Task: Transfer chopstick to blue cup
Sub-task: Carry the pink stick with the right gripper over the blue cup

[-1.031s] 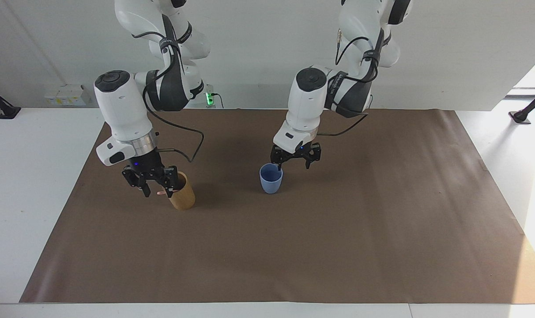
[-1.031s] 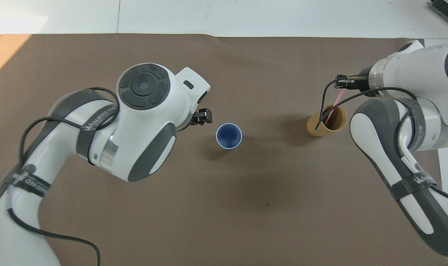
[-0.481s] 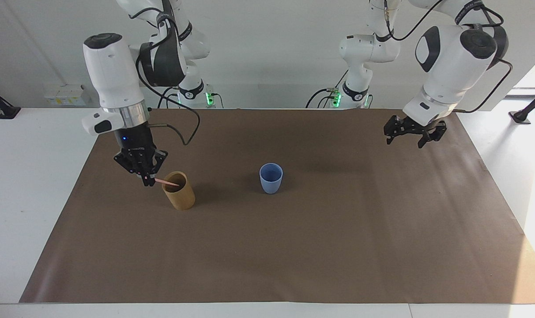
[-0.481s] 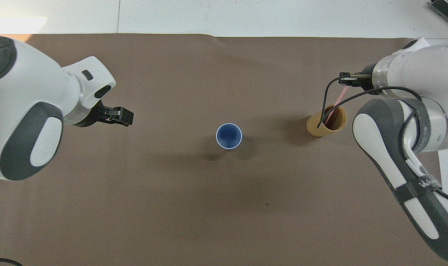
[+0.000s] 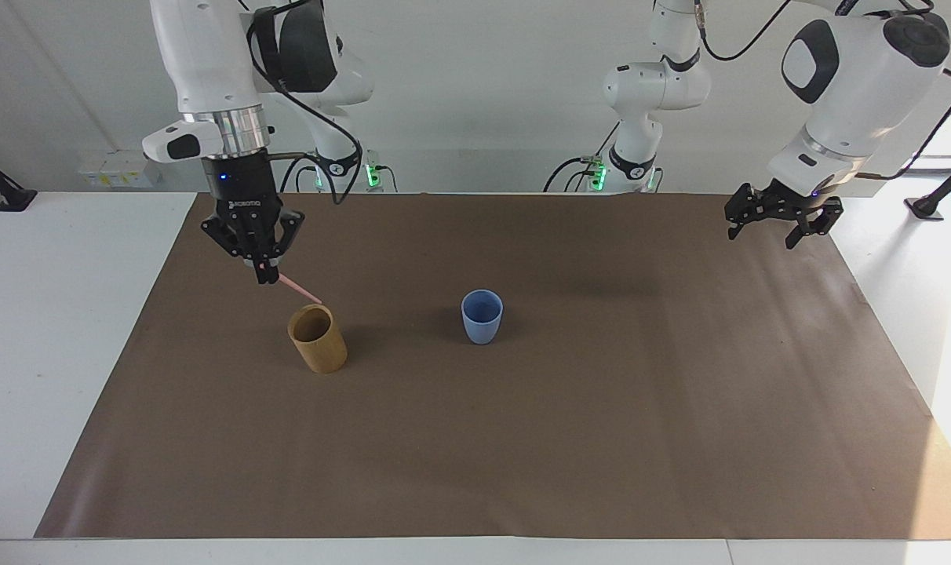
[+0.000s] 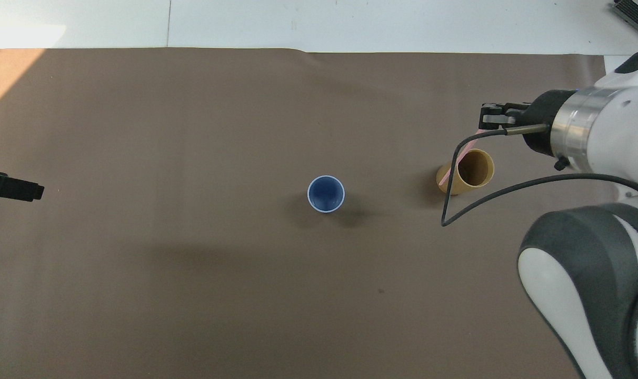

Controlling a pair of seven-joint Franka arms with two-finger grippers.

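Observation:
My right gripper [image 5: 265, 275] is shut on one end of a thin pale pink chopstick [image 5: 299, 289] and holds it in the air, slanting down toward the tan cup [image 5: 317, 339], with its lower tip just above the rim. In the overhead view the chopstick [image 6: 447, 173] crosses the tan cup's [image 6: 469, 169] edge below my right gripper [image 6: 485, 117]. The light-blue cup [image 5: 482, 315] stands upright mid-table and looks empty from above [image 6: 326, 193]. My left gripper [image 5: 781, 227] is open and empty, raised over the mat's edge at the left arm's end; its tip shows in the overhead view [image 6: 13, 189].
A brown mat [image 5: 522, 439] covers most of the white table. The tan cup stands beside the blue cup, toward the right arm's end. Nothing else lies on the mat.
My right gripper has risen with the chopstick, drawing it out of the tan cup. My left arm has swung away from the blue cup to its own end of the table.

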